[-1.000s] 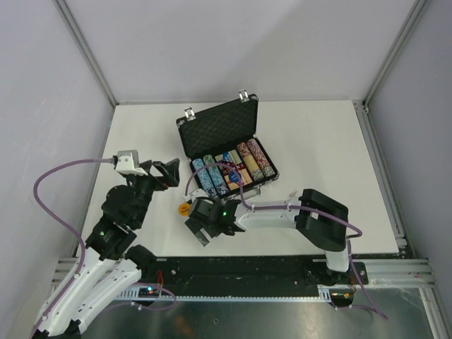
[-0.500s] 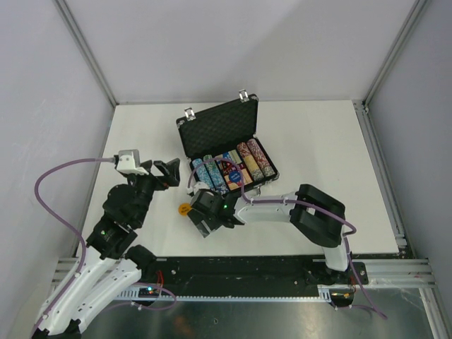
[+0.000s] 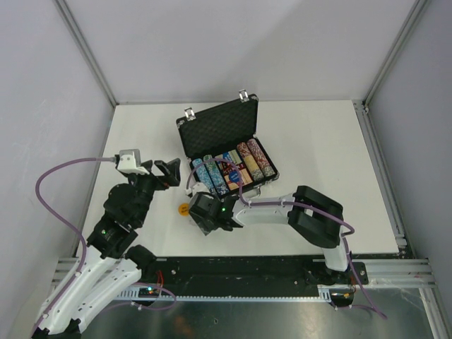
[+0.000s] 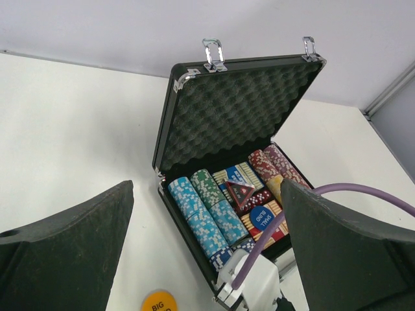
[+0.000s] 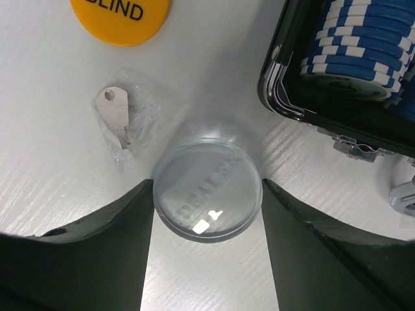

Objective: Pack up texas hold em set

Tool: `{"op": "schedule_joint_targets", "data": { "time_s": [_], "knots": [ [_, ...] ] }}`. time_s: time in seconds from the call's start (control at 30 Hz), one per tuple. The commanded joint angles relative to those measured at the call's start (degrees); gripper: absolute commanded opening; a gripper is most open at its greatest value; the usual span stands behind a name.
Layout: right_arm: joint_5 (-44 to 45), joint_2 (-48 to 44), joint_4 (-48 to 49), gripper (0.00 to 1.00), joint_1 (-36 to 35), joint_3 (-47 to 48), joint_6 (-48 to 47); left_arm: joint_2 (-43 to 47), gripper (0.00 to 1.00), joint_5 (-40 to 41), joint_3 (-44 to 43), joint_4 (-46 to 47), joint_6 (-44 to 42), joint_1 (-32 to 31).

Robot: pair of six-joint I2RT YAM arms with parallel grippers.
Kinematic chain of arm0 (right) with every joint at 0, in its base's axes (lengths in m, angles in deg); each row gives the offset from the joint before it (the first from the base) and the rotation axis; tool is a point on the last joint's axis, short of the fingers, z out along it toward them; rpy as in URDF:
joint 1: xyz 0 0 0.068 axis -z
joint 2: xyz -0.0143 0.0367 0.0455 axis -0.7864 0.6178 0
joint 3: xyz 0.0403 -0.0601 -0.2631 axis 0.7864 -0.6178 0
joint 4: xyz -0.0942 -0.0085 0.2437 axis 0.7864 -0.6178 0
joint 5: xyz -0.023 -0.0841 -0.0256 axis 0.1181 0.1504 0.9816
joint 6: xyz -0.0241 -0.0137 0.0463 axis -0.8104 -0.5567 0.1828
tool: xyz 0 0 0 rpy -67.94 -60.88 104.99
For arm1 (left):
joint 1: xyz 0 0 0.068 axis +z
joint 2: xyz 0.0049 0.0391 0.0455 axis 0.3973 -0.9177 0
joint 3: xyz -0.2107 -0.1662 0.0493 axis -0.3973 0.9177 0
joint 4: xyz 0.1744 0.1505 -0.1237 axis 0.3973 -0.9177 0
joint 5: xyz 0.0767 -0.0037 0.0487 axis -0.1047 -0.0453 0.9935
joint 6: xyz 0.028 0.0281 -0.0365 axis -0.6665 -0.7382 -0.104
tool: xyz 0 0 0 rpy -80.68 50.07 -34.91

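The black briefcase [image 3: 185, 138] stands open: foam lid [image 4: 237, 110] raised, chip rows [image 4: 198, 214] inside. At its 7 o'clock, the right gripper [image 5: 207, 188] pinches a clear round button [image 5: 207, 206] - the left gripper [image 4: 206, 188] gapes wide.

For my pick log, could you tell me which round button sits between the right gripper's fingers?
The clear button, flanked by the fingers of the right gripper; the yellow blind button lies outside them.

Left arm [image 3: 99, 279] and right arm [image 3: 272, 210] wear white shells over black joint housings. A purple cable [image 4: 363, 190] loops along each. A green light [image 3: 223, 209] glows at the right wrist. The left claw [image 4: 206, 207] has broad matte-black fingers [image 4: 71, 253].
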Motion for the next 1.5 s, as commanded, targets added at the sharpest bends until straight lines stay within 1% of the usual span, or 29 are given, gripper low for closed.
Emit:
{"op": "schedule_joint_targets", "data": {
  "time_s": [0.0,0.27,0.4,0.53,0.73,0.9,1.23,1.47],
  "knots": [
    [1.4,-2.6,-2.6,0.49,-0.6,-0.5,0.8,0.0,1.0,1.5,0.3,1.8,0.1,0.2],
    [1.3,-13.1,-2.8,0.48,2.4,-0.5,2.0,0.5,1.0,2.4,0.4,1.8,0.2,0.2],
    [2.0,-16.5,-3.6,0.48,6.5,-0.5,2.4,0.6,1.0,3.0,0.5,1.8,0.3,0.2],
    [3.6,-17.7,-3.5,0.48,11.4,-0.5,2.3,0.2,1.0,2.8,0.4,1.8,0.3,0.3],
    [2.9,-16.7,-0.5,0.48,18.7,-0.2,3.0,-0.4,1.0,2.4,0.3,1.8,0.2,0.2],
    [3.0,-13.5,0.0,0.49,22.2,1.2,2.8,-0.5,1.0,2.0,0.4,1.8,0.2,0.2],
    [4.3,-6.6,-0.4,0.5,23.4,4.0,0.8,0.0,1.0,2.0,0.8,1.8,0.8,0.3],
    [4.5,-3.5,0.4,0.55,23.5,6.0,-0.1,-0.5,1.0,1.3,0.8,1.7,1.0,0.2]
  ]
}}
